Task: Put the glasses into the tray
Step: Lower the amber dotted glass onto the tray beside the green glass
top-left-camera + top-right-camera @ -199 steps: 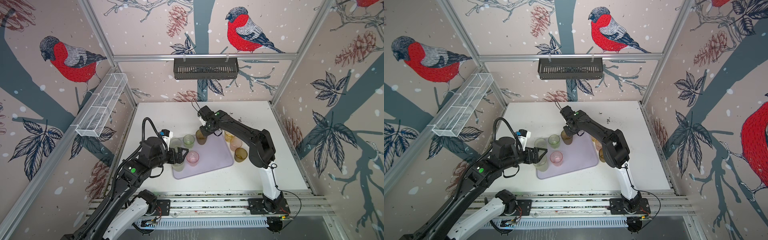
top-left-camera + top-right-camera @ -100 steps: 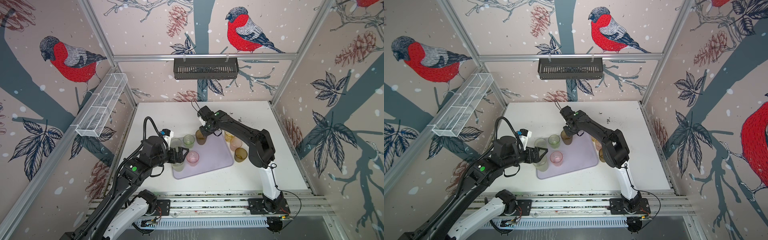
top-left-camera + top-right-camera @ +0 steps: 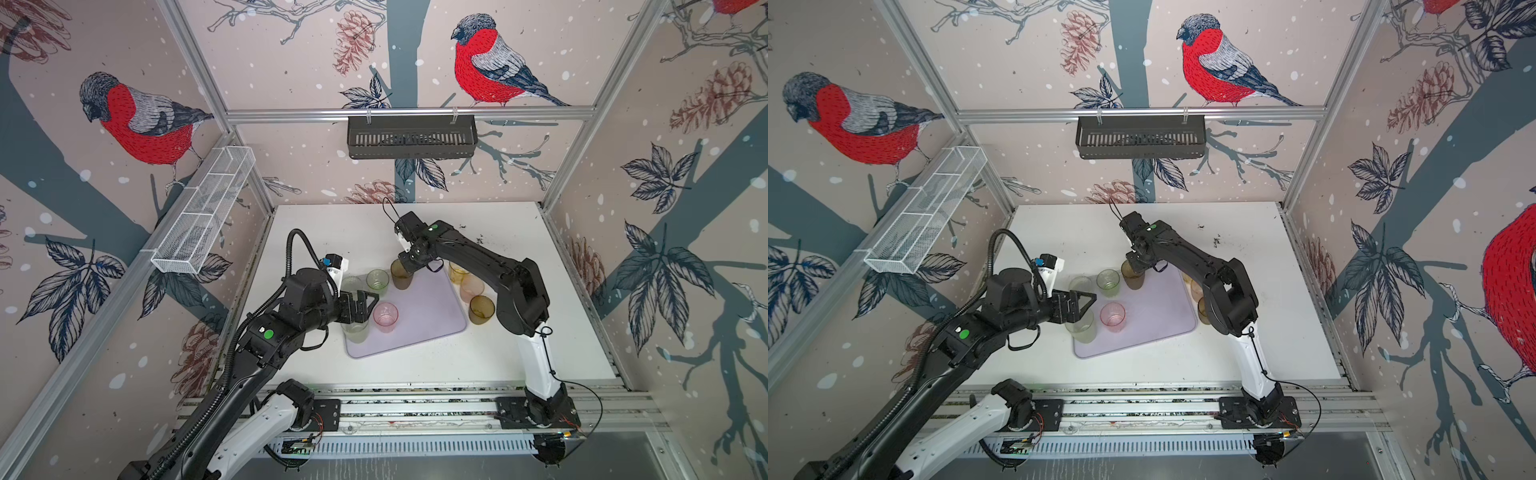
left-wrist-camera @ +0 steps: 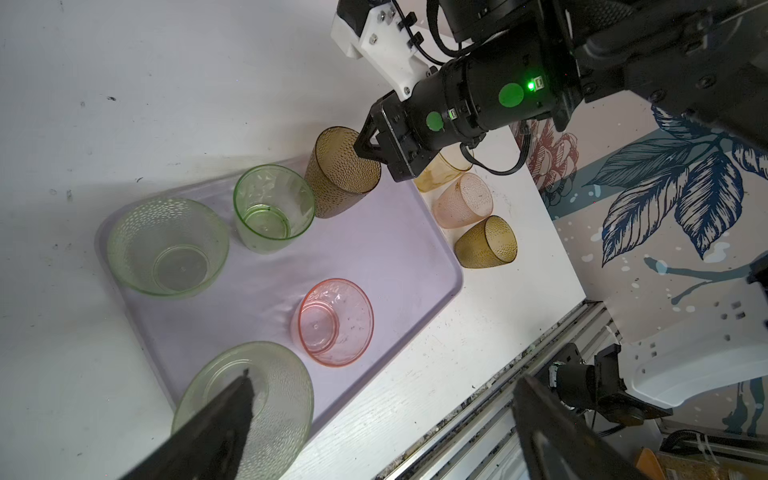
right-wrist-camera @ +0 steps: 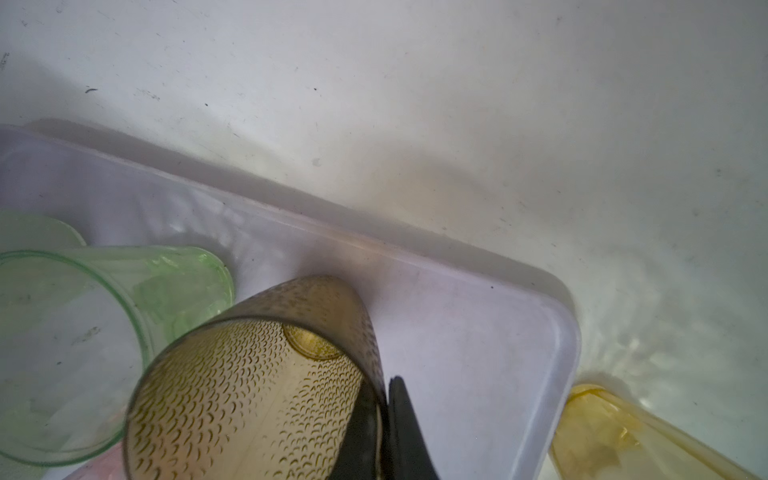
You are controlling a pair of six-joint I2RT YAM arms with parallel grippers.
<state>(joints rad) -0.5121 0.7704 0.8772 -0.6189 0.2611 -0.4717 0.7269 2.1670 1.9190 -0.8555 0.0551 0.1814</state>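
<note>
Brown glass (image 4: pixel 340 174) rim pinched by your right gripper (image 4: pixel 365 147), on tray (image 4: pixel 374 257); your left gripper (image 3: pixel 366 308) spread over pale green glass (image 4: pixel 274 386).

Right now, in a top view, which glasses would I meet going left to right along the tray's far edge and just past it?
In order: pale green glass → brighter green glass → dark brown glass, pinched at its rim by the right tool → past the tray edge, amber-yellow glass.

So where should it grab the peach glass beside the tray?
Probably by the rim of the peach glass, from above, one finger inside, one outside: it stands upright, mouth open, and the yellow glass and brown glass crowd its sides.
</note>
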